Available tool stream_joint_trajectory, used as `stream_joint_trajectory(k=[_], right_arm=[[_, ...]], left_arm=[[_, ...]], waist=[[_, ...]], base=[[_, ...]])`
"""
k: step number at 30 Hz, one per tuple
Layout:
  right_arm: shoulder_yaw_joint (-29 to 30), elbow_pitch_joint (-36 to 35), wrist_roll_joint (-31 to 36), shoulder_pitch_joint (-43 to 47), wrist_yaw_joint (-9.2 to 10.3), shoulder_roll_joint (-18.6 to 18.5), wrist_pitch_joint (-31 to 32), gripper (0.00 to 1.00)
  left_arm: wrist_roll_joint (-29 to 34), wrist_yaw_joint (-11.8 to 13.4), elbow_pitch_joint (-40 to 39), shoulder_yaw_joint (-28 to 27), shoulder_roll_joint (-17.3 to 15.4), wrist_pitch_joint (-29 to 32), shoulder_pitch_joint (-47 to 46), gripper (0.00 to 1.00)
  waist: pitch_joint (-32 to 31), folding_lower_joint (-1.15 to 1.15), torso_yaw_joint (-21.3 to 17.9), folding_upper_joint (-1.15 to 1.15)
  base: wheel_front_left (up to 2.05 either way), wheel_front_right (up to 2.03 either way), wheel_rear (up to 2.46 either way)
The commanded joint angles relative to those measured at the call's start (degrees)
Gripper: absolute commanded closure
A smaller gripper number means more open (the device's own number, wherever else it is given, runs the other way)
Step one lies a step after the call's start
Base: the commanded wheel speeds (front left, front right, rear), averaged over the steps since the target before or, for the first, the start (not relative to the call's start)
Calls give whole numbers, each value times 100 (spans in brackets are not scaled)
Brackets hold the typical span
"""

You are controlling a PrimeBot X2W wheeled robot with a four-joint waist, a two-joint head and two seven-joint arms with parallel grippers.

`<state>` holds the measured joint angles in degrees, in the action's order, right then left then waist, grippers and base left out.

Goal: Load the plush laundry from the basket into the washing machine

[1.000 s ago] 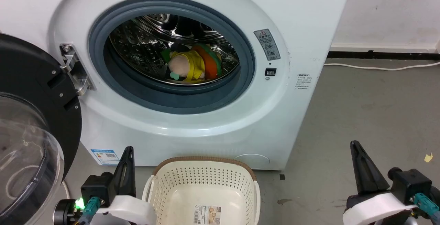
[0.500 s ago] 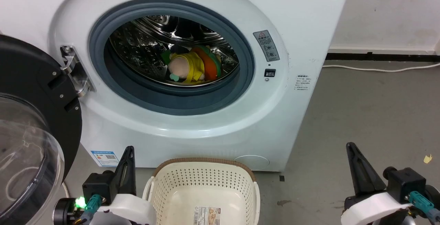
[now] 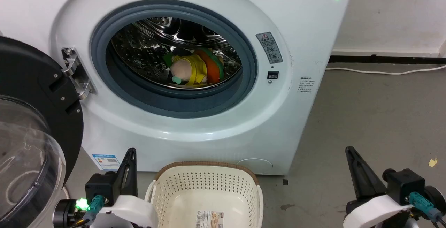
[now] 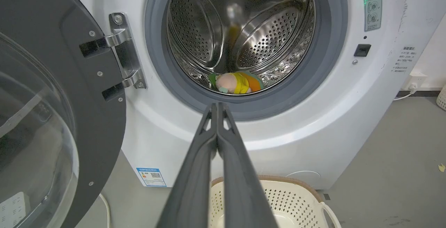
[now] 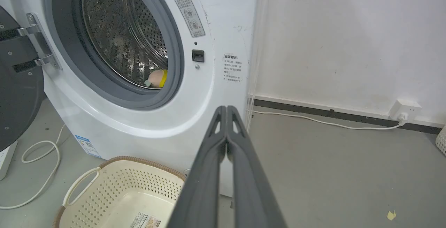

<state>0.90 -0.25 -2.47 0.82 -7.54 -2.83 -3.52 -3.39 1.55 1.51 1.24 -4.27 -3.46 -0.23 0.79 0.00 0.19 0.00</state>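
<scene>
The plush laundry (image 3: 195, 69) lies in the steel drum of the white washing machine (image 3: 292, 19): a yellow, pinkish-beige and green toy in front of an orange burger shape, also seen as plush laundry (image 4: 236, 82) and plush laundry (image 5: 157, 78). The cream basket (image 3: 205, 182) stands on the floor before the machine with just a paper label on its bottom; basket (image 4: 296, 200), basket (image 5: 115, 189). My left gripper (image 3: 131, 151) is shut beside the basket's left, holding nothing; left gripper (image 4: 217, 105). My right gripper (image 3: 348, 149) is shut over bare floor at the lower right; right gripper (image 5: 226, 108).
The machine's black-rimmed door (image 3: 31, 134) with its clear bulging window stands swung open at the left. A white cable (image 3: 386, 71) runs along the wall base. A socket sits on the wall and a loose white cord (image 5: 41, 165) on the grey floor.
The whole head view has shifted slightly, so the camera has moved. Both grippers stay shut, and the toys and basket lie as before.
</scene>
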Motion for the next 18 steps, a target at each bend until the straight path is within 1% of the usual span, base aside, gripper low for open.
stream_joint_trajectory(k=[1, 18], right_arm=[[-17, 18, 46, -56, 4, -3, 38, 100], [-68, 23, 189, -75, 5, -4, 262, 100]], left_arm=[[49, -29, -38, -15, 33, 32, 18, 100], [255, -119, -118, -92, 108, 255, 21, 100]], waist=[[-2, 0, 0, 0], [-57, 0, -13, 0]], base=[[0, 0, 0], [0, 0, 0]])
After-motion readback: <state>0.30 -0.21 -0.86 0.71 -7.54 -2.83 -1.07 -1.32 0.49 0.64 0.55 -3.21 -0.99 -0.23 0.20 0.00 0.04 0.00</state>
